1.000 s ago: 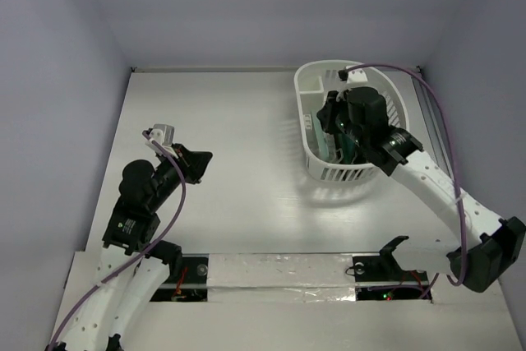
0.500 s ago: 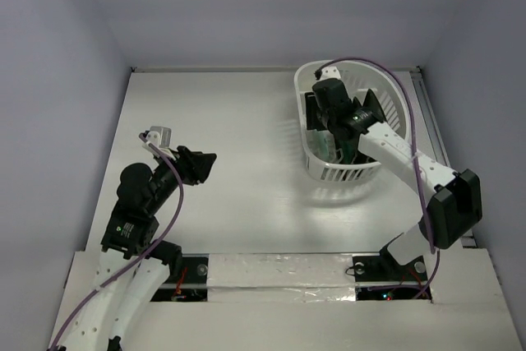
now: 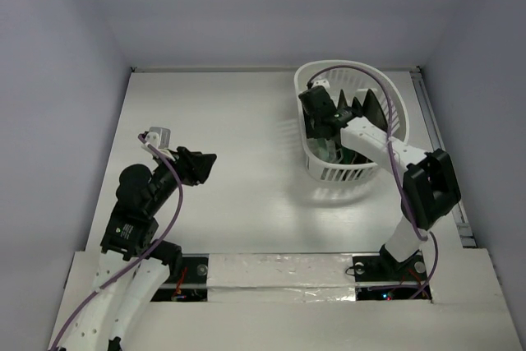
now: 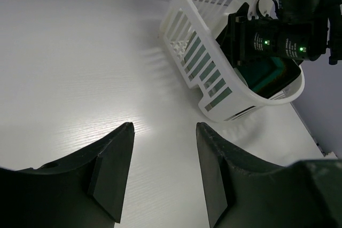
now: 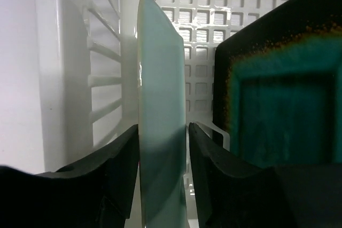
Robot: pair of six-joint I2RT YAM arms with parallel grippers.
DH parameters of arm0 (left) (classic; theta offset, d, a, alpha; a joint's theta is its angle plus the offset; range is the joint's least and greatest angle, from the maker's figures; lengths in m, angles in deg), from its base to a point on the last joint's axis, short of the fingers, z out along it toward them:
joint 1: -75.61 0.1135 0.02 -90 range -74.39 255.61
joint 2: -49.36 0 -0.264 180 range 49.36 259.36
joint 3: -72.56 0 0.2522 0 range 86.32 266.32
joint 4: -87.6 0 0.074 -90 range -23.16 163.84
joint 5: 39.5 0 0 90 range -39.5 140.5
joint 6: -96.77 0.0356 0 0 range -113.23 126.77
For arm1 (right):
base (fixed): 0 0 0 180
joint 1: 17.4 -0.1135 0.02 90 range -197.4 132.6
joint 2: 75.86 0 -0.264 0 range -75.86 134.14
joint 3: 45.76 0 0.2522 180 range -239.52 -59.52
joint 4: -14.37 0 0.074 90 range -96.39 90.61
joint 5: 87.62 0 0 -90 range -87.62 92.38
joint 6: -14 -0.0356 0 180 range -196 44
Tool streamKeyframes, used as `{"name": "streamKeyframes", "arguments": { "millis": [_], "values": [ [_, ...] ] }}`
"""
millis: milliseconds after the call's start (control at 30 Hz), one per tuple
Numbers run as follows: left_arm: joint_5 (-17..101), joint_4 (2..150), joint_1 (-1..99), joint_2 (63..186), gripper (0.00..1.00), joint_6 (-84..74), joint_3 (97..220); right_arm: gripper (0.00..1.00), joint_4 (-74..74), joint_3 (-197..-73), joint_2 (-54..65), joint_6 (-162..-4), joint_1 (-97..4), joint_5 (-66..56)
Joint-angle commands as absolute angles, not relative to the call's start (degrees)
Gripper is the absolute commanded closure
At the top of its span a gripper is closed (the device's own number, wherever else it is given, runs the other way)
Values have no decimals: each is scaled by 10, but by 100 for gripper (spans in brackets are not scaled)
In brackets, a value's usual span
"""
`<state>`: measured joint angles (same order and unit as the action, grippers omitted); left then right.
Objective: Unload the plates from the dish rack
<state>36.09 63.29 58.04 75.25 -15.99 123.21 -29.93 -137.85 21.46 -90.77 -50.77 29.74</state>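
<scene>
Mint plate (image 5: 160, 105) on edge in dish rack (image 5: 197, 14), betw. right gripper (image 5: 162, 132) jaws; teal plate (image 5: 283, 105) just right. Jaws part-open at both faces, squeeze unclear. Step: grasp. Next: clamp, lift straight up. Left gripper (image 4: 163, 132) half-open, empty.

Pale mint plate (image 5: 160, 78) and teal-centred plate (image 5: 283, 100) stand upright in white dish rack (image 5: 197, 20)

Mint plate (image 5: 160, 78) base below frame edge

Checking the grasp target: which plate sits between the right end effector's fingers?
The pale mint-green plate, on edge inside the right end effector; the teal-centred plate stands outside.
</scene>
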Motion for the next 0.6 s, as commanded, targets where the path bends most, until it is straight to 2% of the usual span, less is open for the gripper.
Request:
{"name": "streamKeyframes", "arguments": {
  "millis": [0,100,200,367,467,567],
  "values": [
    [362,654,578,745,53,-159,1226,57,-299,-1409,213,-909,-514,329],
    [363,654,578,743,53,-159,1227,65,-306,-1418,212,-897,-514,346],
    [360,654,578,742,53,-159,1227,69,-311,-1423,216,-881,-514,344],
    [362,653,578,735,53,-158,1228,90,-323,-1429,234,-882,-519,345],
    [362,653,572,733,53,-158,1227,97,-313,-1429,216,-877,-526,359],
    [363,654,572,729,53,-159,1227,100,-311,-1441,195,-864,-540,394]
  ]
}}
